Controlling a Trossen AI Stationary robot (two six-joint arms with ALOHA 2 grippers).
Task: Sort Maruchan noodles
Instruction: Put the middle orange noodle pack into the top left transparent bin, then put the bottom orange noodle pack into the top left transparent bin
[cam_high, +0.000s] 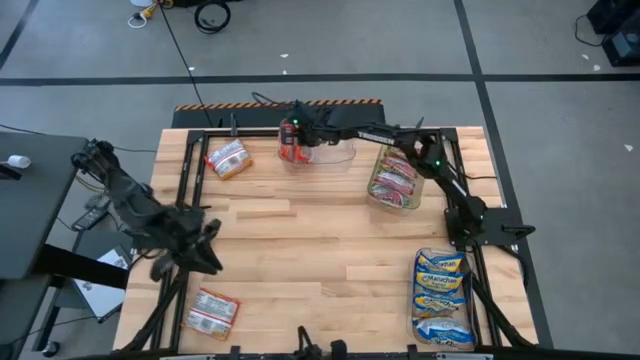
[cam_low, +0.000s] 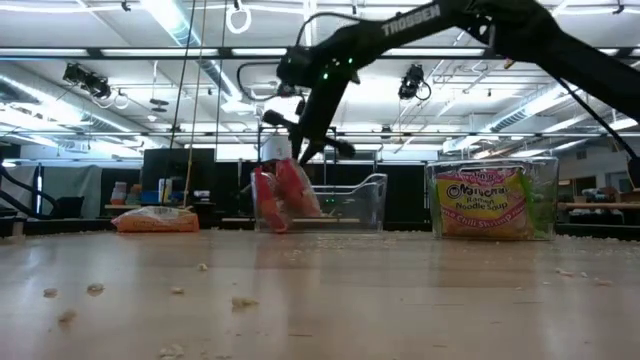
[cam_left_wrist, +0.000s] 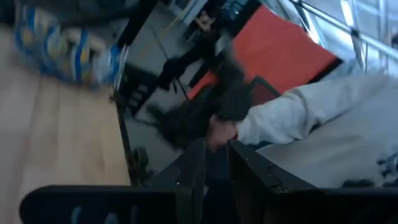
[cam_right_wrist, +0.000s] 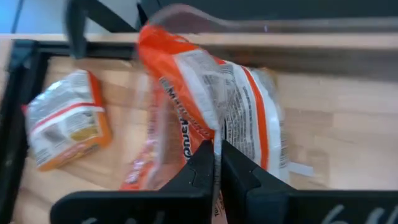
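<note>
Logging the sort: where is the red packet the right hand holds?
High view: the red packet hangs from the right hand over the clear bin at the table's far edge.

A wooden table held three clear bins — past it, a person's gray sleeve showed.

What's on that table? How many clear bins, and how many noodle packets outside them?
Clear bins: 3
Loose packets on the wood: 2
Held packet, in the right end effector: 1
Total: 6
</note>
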